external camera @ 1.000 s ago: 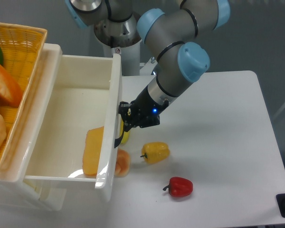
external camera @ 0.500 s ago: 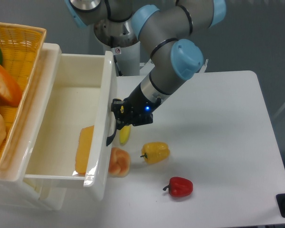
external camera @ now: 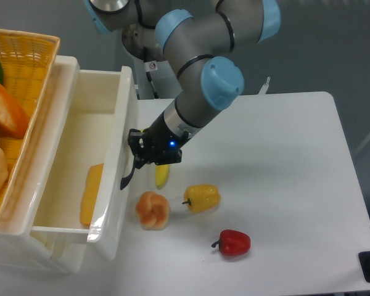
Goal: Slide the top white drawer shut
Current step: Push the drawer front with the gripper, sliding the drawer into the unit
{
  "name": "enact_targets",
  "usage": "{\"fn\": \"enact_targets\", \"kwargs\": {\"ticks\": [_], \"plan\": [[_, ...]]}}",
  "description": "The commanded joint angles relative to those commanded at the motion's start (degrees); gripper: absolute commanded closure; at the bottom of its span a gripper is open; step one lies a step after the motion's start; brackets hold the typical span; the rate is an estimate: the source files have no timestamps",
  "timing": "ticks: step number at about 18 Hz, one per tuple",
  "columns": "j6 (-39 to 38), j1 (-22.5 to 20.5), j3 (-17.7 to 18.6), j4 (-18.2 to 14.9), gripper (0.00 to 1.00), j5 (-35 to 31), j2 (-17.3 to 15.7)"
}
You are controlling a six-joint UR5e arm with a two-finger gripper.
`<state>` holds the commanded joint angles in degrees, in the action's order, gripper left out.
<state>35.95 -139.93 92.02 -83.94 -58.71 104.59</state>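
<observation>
The top white drawer [external camera: 80, 148] is a glossy cream-white box, part-way open at the left. A flat orange-yellow piece [external camera: 91, 193] lies inside it. My gripper [external camera: 137, 154] presses against the front panel with a black curved finger. Its fingers are dark and seen from the side, so I cannot tell how the jaws stand.
A yellow wicker basket [external camera: 31, 68] with food sits on top of the cabinet at the left. On the table lie a small yellow fruit [external camera: 162, 175], a peach-coloured pastry [external camera: 152, 209], a yellow pepper [external camera: 201, 198] and a red pepper [external camera: 234, 242]. The lower white drawer [external camera: 46, 254] sits beneath.
My gripper has moved left against the front panel and the top drawer has slid left into the cabinet. The pastry and yellow fruit are uncovered now.
</observation>
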Motion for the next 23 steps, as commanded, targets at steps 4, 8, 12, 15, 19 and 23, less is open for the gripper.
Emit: {"fn": "enact_targets", "kwargs": {"ticks": [4, 8, 12, 15, 19, 23], "plan": [[0.0, 1.1, 0.2, -0.1, 1.0, 0.0, 0.1], [0.0, 2.2, 0.0, 0.2, 1.0, 0.2, 0.2], [-0.1, 3.9, -0.5, 0.4, 1.0, 0.3, 0.4], [-0.1, 4.7, -0.5, 0.3, 1.0, 0.3, 0.4], [-0.2, 5.5, -0.4, 0.2, 1.0, 0.2, 0.4], [-0.2, 6.0, -0.3, 0.1, 0.98, 0.3, 0.4]]}}
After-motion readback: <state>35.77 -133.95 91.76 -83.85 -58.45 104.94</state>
